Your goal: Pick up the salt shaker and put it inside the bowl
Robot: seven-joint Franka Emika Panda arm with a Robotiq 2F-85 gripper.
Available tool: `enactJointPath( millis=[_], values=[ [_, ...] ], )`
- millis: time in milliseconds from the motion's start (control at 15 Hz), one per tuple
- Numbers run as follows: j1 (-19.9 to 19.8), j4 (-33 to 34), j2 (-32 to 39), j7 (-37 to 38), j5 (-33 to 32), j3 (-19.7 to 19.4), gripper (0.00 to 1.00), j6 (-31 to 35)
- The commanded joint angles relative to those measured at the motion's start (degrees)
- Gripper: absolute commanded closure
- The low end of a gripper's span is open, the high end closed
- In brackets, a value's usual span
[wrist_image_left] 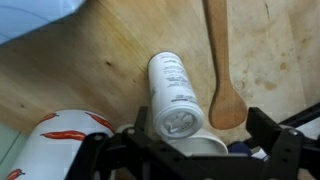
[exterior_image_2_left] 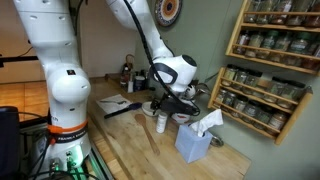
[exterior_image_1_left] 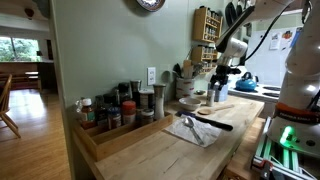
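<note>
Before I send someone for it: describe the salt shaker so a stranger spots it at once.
On the wooden countertop, look right by the robot's gripper. The salt shaker sits there beside the wooden spoon: a white cylinder with grey print, where the spoon is flat and brown.

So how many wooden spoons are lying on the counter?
1. The wooden spoon lies on the counter right beside the white salt shaker, just ahead of the open claw. Others may be hidden from view.

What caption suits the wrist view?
Gripper open above the white shaker on the wooden counter, a wooden spoon just beside it.
</note>
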Motion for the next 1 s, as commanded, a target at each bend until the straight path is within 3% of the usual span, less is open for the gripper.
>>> enactJointPath(
  millis=[0,467,533,933],
  values=[
    [-1.76,3.25,5.43,-3.77,3.99,1.28,0.0,0.97],
    [-6.32,6.83,10.58,-15.54,8.41,2.73,0.0,-4.83],
    [-6.48,4.88,8.72,-10.96,5.53,4.28,0.0,-1.27],
    [-7.49,5.91,9.72,-14.64,6.59,5.07,0.0,-2.8]
  ],
)
